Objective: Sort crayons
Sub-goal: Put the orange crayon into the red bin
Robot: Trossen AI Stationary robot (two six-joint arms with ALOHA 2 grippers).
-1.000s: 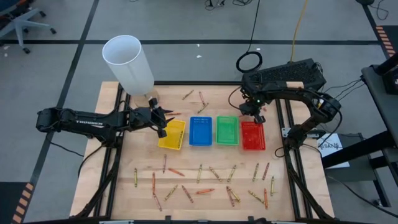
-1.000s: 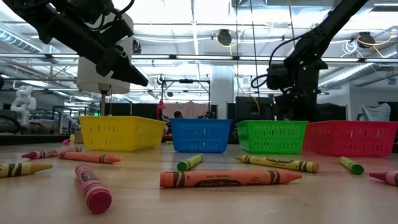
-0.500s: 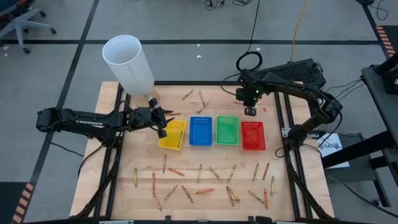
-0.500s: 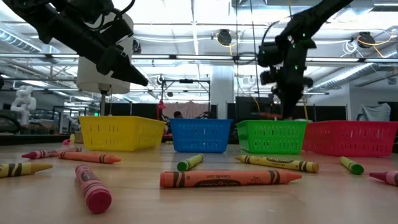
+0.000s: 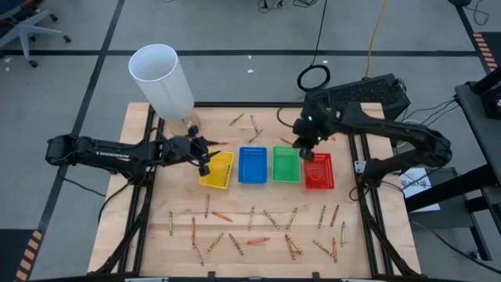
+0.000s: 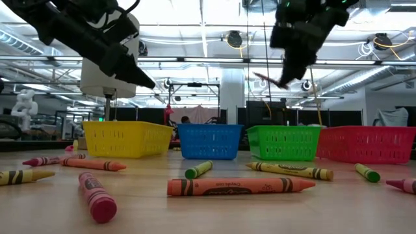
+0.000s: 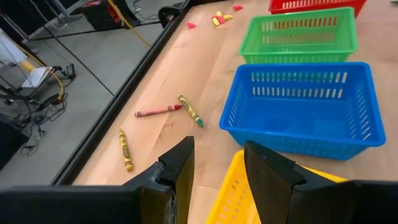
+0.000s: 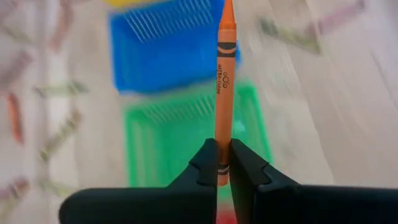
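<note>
Four plastic trays stand in a row mid-table: yellow (image 5: 217, 169), blue (image 5: 252, 164), green (image 5: 286, 164) and red (image 5: 318, 170). My right gripper (image 5: 304, 149) is high over the far edge between the green and red trays. It is shut on an orange crayon (image 8: 224, 68), which also shows in the low view (image 6: 268, 79). My left gripper (image 5: 205, 157) hangs open and empty over the yellow tray's far left corner, its fingers apart in the left wrist view (image 7: 217, 171). Many crayons (image 5: 258, 227) lie flat on the near half of the table. My right gripper pinches the orange crayon near one end (image 8: 222, 167) between its two fingers. The crayon lies along the fingers, and most of its length sticks out past the fingertips. It is lifted clear, high above the trays, slanting up and to the left out of the gripper in the low view.
A tall white cylinder (image 5: 160, 82) stands at the table's far left corner. A few crayons (image 5: 244, 121) lie near the far edge behind the trays. In the low view, crayons (image 6: 240, 187) lie close to the near edge, in front of the trays.
My right gripper has risen from low behind the green and red trays to well above them, carrying the orange crayon, and has shifted a little toward the table's left.
</note>
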